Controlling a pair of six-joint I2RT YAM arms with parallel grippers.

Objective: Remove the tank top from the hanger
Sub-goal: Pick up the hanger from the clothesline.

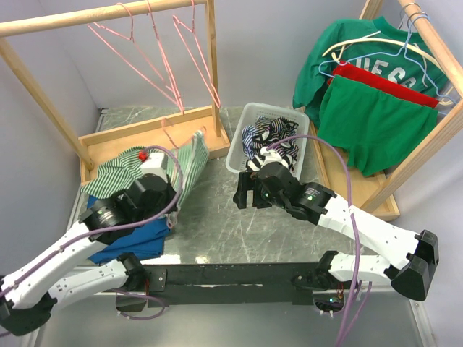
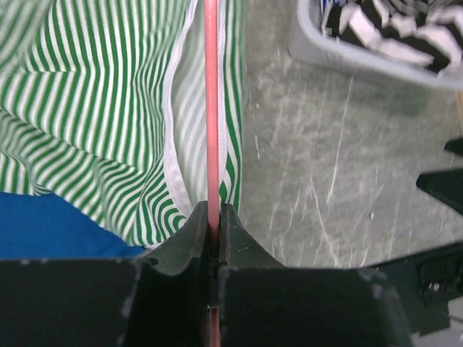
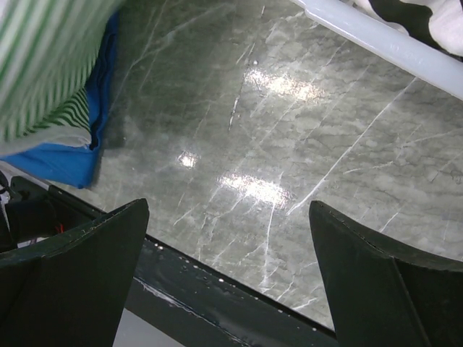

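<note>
my left pincer (image 2: 213, 217) is clamped on the thin pink wire hanger (image 2: 211, 108). the green-and-white striped tank top (image 2: 94, 108) lies against it at the left of the glossy grey marbled table (image 1: 217, 217). my right pincer (image 3: 228, 217) hangs spread wide over bare marble. a wooden clothes rack (image 1: 72, 18) stands upper left, against the pale grey wall (image 1: 289, 43).

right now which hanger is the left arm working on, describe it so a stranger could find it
Start at the wooden rack on the left. At its foot lies a green-and-white striped tank top, and the pink wire hanger sits in it, pinched in the left gripper. Unlike the bare pink hangers up on the rail, it is down low and clothed.
</note>
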